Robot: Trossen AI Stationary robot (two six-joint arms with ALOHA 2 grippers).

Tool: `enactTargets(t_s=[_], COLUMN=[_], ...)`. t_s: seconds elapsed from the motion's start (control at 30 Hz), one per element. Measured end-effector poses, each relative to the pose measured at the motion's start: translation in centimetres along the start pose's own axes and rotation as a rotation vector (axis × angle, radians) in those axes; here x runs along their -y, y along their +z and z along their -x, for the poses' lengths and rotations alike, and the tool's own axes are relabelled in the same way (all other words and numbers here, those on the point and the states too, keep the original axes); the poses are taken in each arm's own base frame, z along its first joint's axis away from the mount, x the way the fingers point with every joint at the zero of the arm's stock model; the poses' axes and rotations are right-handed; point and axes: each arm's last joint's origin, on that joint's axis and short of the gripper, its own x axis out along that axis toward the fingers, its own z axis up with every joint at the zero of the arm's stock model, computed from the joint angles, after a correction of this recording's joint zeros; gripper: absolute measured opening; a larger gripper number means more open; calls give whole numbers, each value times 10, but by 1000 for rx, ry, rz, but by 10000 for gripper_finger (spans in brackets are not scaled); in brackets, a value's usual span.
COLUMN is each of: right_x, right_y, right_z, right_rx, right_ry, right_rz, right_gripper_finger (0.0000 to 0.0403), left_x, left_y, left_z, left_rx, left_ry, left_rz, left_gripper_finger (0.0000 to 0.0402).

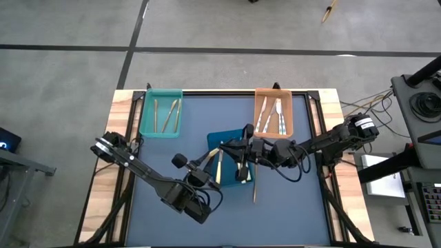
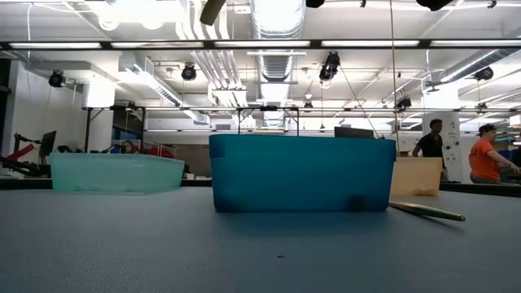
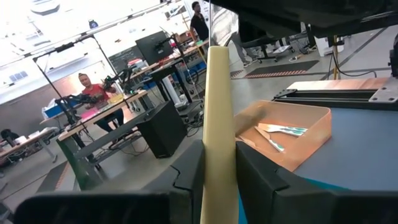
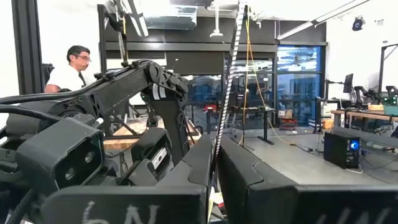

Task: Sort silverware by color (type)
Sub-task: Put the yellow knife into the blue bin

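Sorting well advanced: teal tray [image 1: 146, 114] and orange tray [image 1: 260, 110] at the table's far edge are holding silverware. Left hand [image 1: 215, 153] is pinching a cream-handled utensil [image 3: 217, 124] over the central blue tray [image 1: 215, 141]; right hand [image 1: 241, 148] is gripping a thin utensil [image 4: 229, 81]; one gold-tan utensil [image 1: 254, 184] is lying loose.

One camera looks straight down on the whole dark blue table [image 1: 289, 207]. Another sits low on the table top, close to the deep blue plastic tray [image 2: 301, 172], which the top camera sees too. Each wrist camera peeks out between its arm's own fingers.
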Motion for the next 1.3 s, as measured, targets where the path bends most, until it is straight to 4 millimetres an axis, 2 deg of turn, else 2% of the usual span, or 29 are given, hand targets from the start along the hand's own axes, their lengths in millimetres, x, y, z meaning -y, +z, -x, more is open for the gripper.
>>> enactTargets(t_s=[0.43, 0.6, 0.73, 0.97, 1.1, 1.2, 1.3], right_x=[0, 4, 20, 62, 66, 63, 61], right_y=[-4, -8, -5, -7, -18, -20, -20], right_z=[0, 3, 7, -2, -13, -21, -27], right_rx=[-36, -159, -318, -714, -828, -848, -859], right_ry=[-5, -108, -205, -285, -179, -116, -83], right_rz=[26, 91, 92, -122, -251, -328, -376], right_gripper_finger=[8, 8, 8, 8, 8, 8, 8], left_x=[0, -2, -7, -37, -63, -79, -91], left_y=[0, -1, -1, 8, 14, 19, 24], left_z=[0, 2, 9, 21, 25, 25, 25], left_rx=[2, -5, -2, 17, 35, 39, 38], left_ry=[2, -8, -29, -59, -64, -66, -69], left_rz=[1, -36, -89, -216, -255, -283, -390], left_gripper_finger=[105, 109, 111, 111, 110, 100, 82])
